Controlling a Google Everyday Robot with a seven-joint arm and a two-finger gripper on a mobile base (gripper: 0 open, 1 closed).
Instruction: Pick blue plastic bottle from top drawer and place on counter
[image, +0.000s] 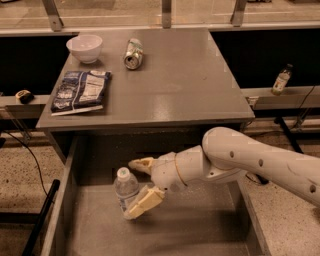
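Observation:
The blue plastic bottle (125, 189), clear with a white cap, stands upright in the open top drawer (200, 230), left of its middle. My gripper (131, 189) reaches in from the right on the white arm. Its two tan fingers are open and spread to either side of the bottle, one finger (141, 164) behind the cap and the other in front of the bottle's lower body. The bottle still rests on the drawer bottom. The counter (185, 80) lies above and behind the drawer.
On the counter are a white bowl (84, 47), a crushed green-white can (133, 53) and a dark snack bag (80, 91). A small pale bottle (281, 79) stands on a ledge at the right. The drawer's side walls (60, 200) flank the bottle.

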